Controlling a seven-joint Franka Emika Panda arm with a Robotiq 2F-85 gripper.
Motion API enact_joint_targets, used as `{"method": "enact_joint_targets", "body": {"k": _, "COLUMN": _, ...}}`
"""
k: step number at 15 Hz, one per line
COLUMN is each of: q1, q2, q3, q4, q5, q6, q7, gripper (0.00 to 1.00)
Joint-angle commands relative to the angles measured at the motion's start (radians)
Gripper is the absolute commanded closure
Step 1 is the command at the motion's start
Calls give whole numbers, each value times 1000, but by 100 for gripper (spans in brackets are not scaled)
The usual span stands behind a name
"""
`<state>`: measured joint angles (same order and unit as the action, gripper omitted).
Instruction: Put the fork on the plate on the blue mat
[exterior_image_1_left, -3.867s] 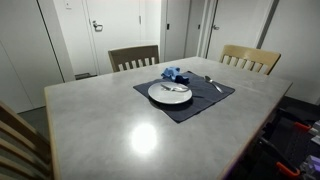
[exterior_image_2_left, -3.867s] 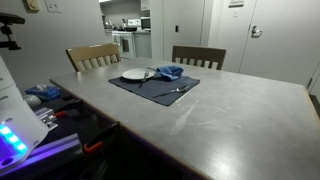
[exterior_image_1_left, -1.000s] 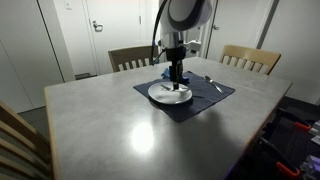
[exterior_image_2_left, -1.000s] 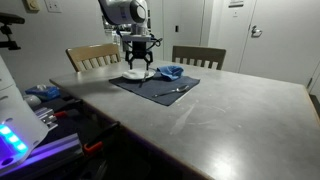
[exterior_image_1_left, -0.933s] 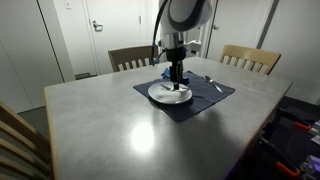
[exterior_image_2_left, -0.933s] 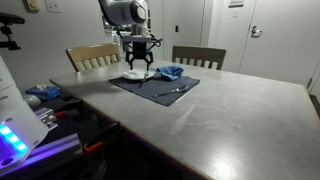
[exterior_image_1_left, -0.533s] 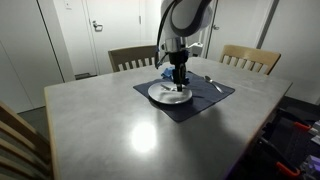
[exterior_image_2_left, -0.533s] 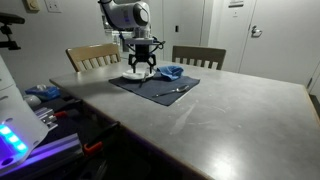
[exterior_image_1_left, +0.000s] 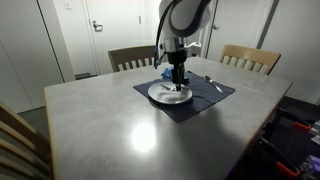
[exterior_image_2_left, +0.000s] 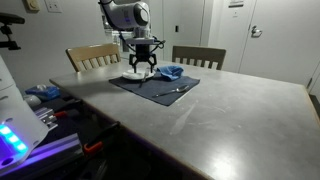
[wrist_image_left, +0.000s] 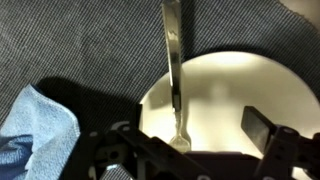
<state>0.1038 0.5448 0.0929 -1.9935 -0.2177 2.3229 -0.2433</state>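
Between the widely parted fingers (wrist_image_left: 262, 128) of the gripper (wrist_image_left: 190, 132), the fork (wrist_image_left: 173, 60) is seen lying free. One end rests on the white plate (wrist_image_left: 235, 85), and the shaft crosses the rim onto the blue mat (wrist_image_left: 70, 40) beyond the fingertips. A blue cloth (wrist_image_left: 35, 125) is bunched just beside one finger. In an exterior view, a second utensil (exterior_image_1_left: 213, 83) is pictured on the mat, well apart from the fingers.

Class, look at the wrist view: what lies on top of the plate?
A metal utensil lies across the plate, its far end reaching over the rim onto the mat. The open gripper hovers above it. Its frame covers the plate's near edge, so anything there is hidden.
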Motion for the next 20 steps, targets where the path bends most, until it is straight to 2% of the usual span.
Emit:
{"method": "enact_joint_targets", "body": {"k": 1, "q1": 21, "q2": 38, "q3": -11, "q4": 45, "q5": -63, "q6": -16, "q7": -19, "gripper": 0}}
{"method": "enact_joint_targets", "body": {"k": 17, "q1": -3, "q2": 97, "q3": 19, "q4": 110, "q5": -48, "q6": -33, "q7": -102, "gripper": 1}}
{"method": "enact_joint_targets", "body": {"k": 19, "q1": -4, "q2": 98, "q3": 19, "q4": 115, "q5": -47, "q6": -37, "q7": -106, "gripper": 14}}
{"method": "enact_joint_targets", "body": {"k": 20, "q1": -4, "q2": 99, "q3": 20, "q4": 117, "q5": -47, "q6": -38, "q7": -108, "gripper": 24}}
